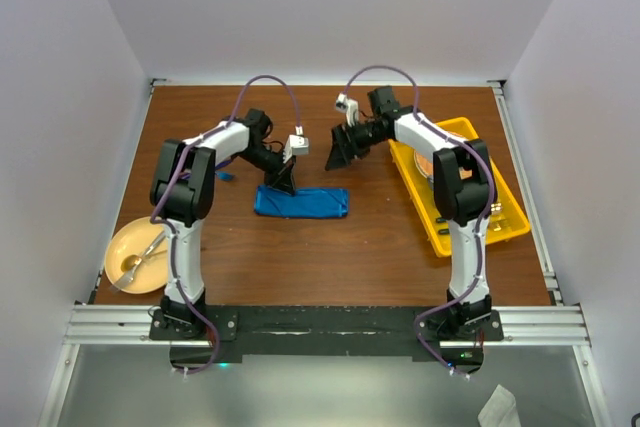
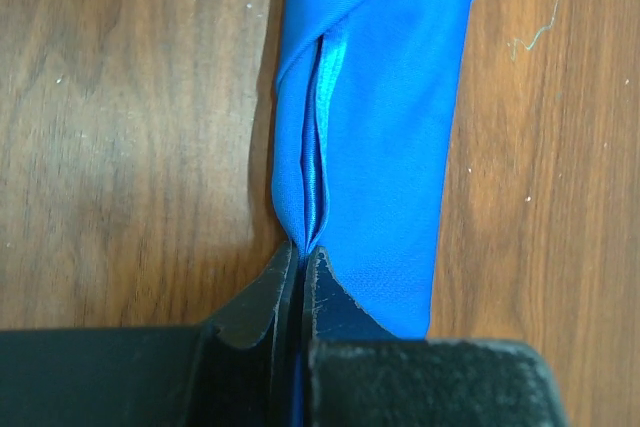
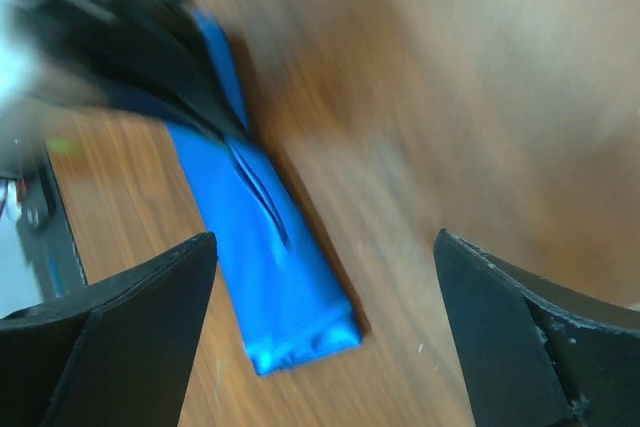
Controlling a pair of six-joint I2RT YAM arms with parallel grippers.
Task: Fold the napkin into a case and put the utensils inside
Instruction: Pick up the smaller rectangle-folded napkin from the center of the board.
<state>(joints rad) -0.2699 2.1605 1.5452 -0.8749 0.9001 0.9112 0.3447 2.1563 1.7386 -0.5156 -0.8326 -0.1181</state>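
The napkin point(image 1: 302, 202) lies mid-table, folded into a narrow bright blue case point(image 2: 385, 147) with a slit running along its top. My left gripper point(image 1: 283, 185) stands at the case's back long edge, a little left of its middle, its jaws point(image 2: 303, 252) shut on a pinched fold of the cloth beside that slit. My right gripper point(image 1: 338, 155) hovers above and behind the case's right end, open wide, with nothing between its fingers point(image 3: 322, 247). The case point(image 3: 270, 267) shows blurred below it. A thin blue sliver point(image 1: 228, 176) lies by the left arm, too small to tell whether it is a utensil.
A yellow tray point(image 1: 505, 219) sits at the right under the right arm, with an orange dish point(image 1: 424, 163) in it. A pale yellow plate point(image 1: 118, 247) holding gold cutlery point(image 1: 134, 264) rests at the near left. White walls close in the table.
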